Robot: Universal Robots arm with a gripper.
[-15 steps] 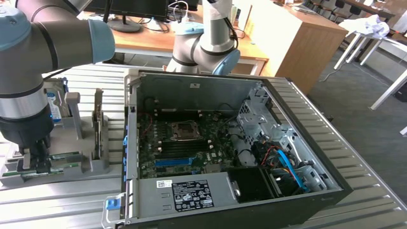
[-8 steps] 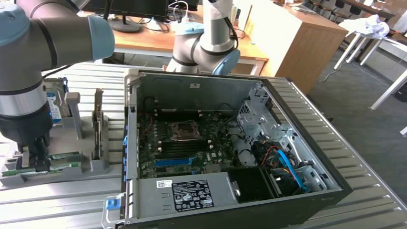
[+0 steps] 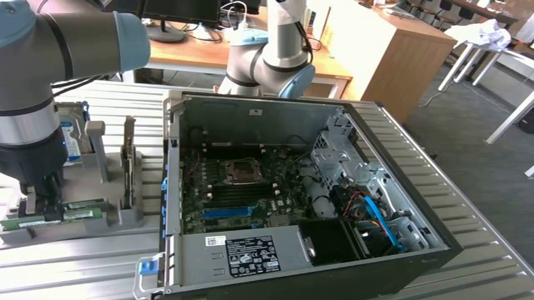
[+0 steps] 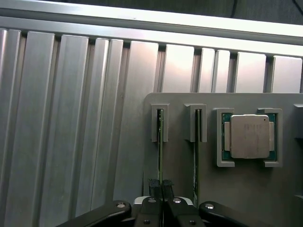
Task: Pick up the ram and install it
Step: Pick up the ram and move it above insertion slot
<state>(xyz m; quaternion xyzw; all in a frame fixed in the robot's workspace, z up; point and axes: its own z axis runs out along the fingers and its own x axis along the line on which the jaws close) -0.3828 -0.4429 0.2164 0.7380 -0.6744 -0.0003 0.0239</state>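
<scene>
Two green ram sticks stand on edge in a grey holder (image 3: 125, 220) at the exterior view's left. My gripper (image 3: 44, 203) is down on the front ram (image 3: 84, 214). In the wrist view the ram (image 4: 160, 142) appears edge-on in its slot, and my gripper (image 4: 160, 188) is shut on its upper edge, black fingertips (image 4: 153, 185) pressed against both faces. The second stick (image 4: 195, 142) stands in the neighbouring slot, untouched. The ram still sits in the holder (image 4: 236, 189).
An open computer case (image 3: 434, 244) lies at the middle, motherboard (image 3: 242, 187) exposed with a blue slot. On the holder stand a hard drive (image 3: 71, 134), a dark expansion card (image 3: 129, 159) and a CPU (image 4: 249, 136). A ribbed metal table (image 4: 71, 118) lies underneath. A second arm (image 3: 271, 56) stands behind the case.
</scene>
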